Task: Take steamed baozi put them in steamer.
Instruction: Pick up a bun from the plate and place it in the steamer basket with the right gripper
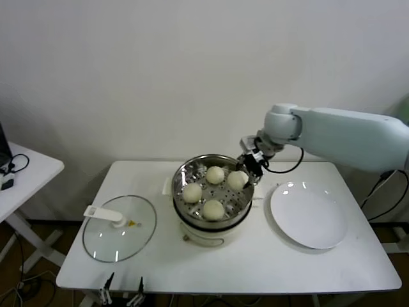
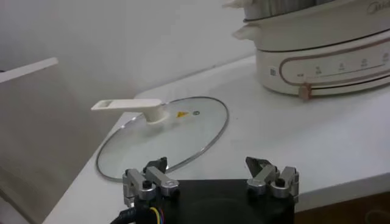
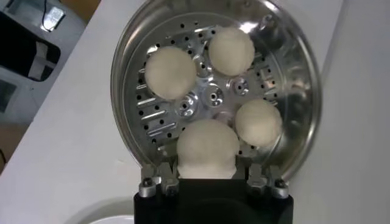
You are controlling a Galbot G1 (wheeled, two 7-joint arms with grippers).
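Steamer [image 1: 182, 176] sits mid-table [image 1: 243, 265], steel basket on a cream cooker base [image 1: 211, 233]. Three baozi lie inside on the perforated floor and the fourth is held above it, all spaced in a ring around its centre, none touching another.

- Baozi at the steamer's far side [image 1: 215, 174].
- Baozi at its left side [image 1: 192, 192].
- Baozi at its near side [image 1: 213, 209].
- Baozi at its right side [image 1: 237, 180], right at the rim, with the right gripper [image 1: 246, 171] on it.

Right arm reaches in from the steamer's right, gripper tipped down over the right rim. In the right wrist view the fingers [image 3: 159, 182] stand either side of the nearest baozi [image 3: 207, 146] and appear to pinch it; the bun is held above the basket floor [image 3: 213, 96]. Exact contact at the tips is hidden by the bun itself.

Left gripper [image 1: 123, 289] is parked low at the table's near edge, well to the steamer's left and toward the robot. Left wrist view shows its fingers [image 2: 265, 169] spread apart, holding nothing.

Glass lid [image 1: 119, 228] with white handle [image 1: 103, 214] lies flat on the table left of the steamer, just beside the base. White plate [image 1: 308, 214] lies to the steamer's right, bare. A second white table [image 1: 29, 169] stands farther left of the steamer, apart from the main one.
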